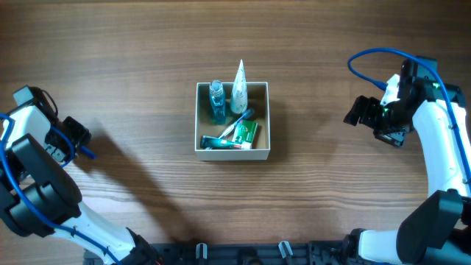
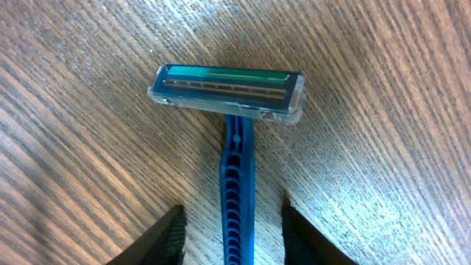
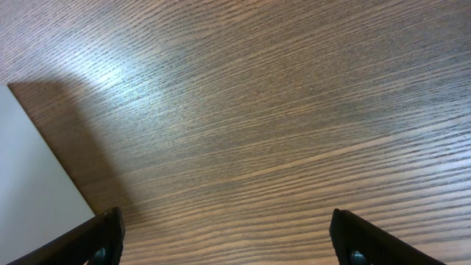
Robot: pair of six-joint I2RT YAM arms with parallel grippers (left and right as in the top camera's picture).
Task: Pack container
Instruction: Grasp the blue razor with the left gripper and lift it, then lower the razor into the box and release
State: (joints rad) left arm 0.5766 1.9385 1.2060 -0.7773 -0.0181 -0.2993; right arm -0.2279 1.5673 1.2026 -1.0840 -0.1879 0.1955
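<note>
Wood counter (image 1: pixel 110 59): left fingers (image 2: pixel 165 239) straddle the razor (image 2: pixel 228 92) handle, can't tell if gripping, probably container (image 1: pixel 232 154)-bound; right fingers (image 3: pixel 103 235) wide, empty.

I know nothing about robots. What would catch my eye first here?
Probably the white-walled container in the middle of the wooden table, holding a blue bottle, a white tube and other toiletries. Next, the blue razor that fills the left wrist view, its handle running between the fingers of the left gripper. The right gripper hangs open over the wood, to the container's right.
</note>
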